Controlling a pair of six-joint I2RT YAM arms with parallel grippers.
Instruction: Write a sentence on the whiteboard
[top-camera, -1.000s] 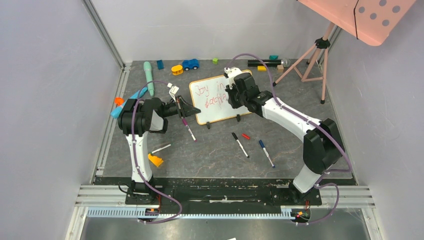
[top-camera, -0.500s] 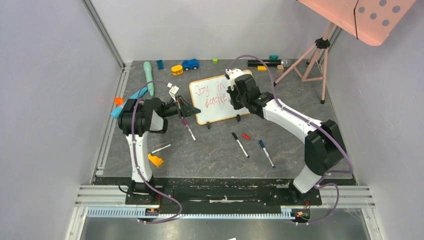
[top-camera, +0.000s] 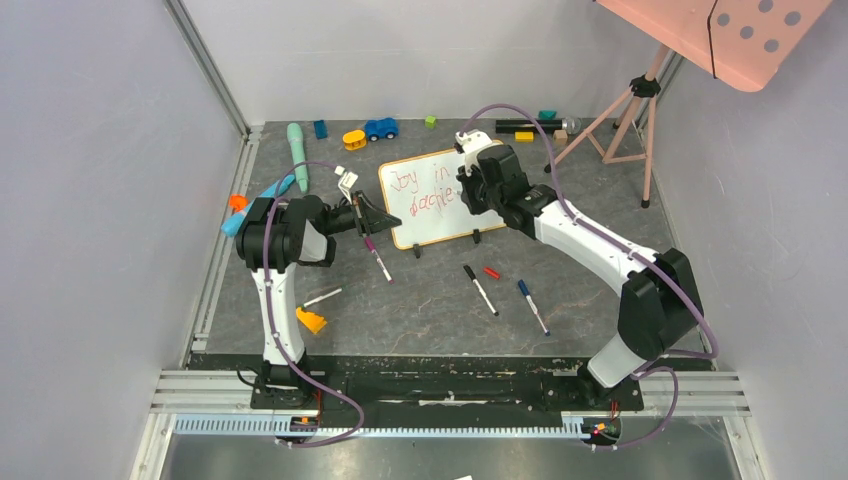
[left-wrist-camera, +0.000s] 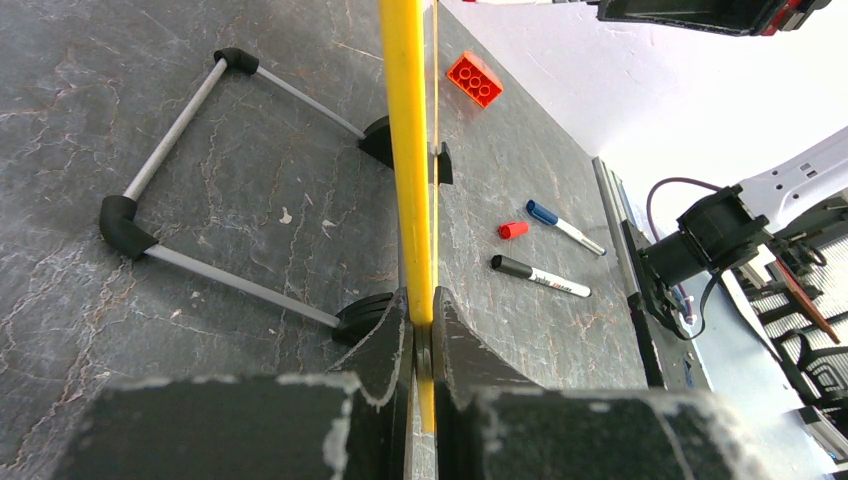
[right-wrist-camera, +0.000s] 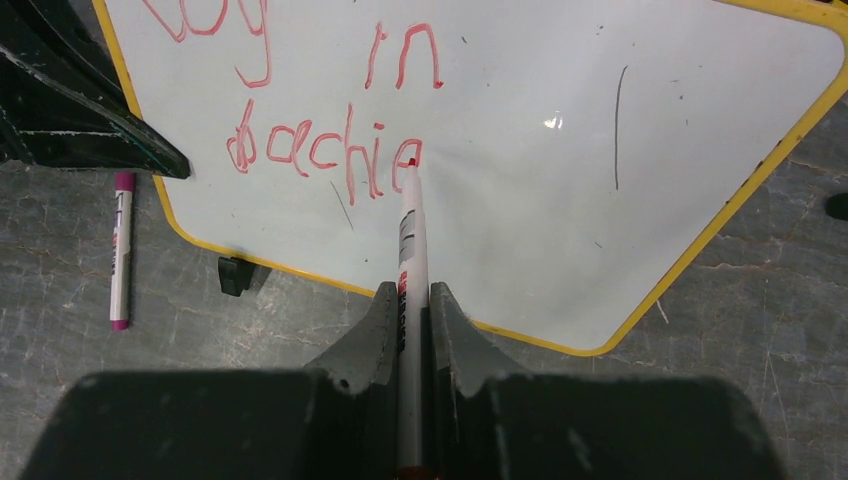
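Observation:
The whiteboard (top-camera: 432, 226), with a thin orange-yellow frame, stands tilted at the middle back of the table. The sentence (top-camera: 424, 189) is red handwriting in two lines, about "Joy in" over "achie" (right-wrist-camera: 322, 150). My right gripper (top-camera: 470, 193) is shut on a red marker (right-wrist-camera: 410, 235), whose tip touches the board (right-wrist-camera: 520, 220) just after the last letter. My left gripper (top-camera: 386, 219) is shut on the board's left frame edge (left-wrist-camera: 406, 150), with the jaws pinching it on both sides (left-wrist-camera: 422, 312).
A purple marker (top-camera: 378, 256) lies below the left gripper. A black marker (top-camera: 480, 289), a red cap (top-camera: 491, 272) and a blue marker (top-camera: 532, 306) lie in front of the board. Toys, including a blue car (top-camera: 380, 128), line the back. A pink tripod (top-camera: 628, 118) stands at the back right.
My right gripper has risen a little at the end of the second line with the marker. The left gripper and the board have not moved.

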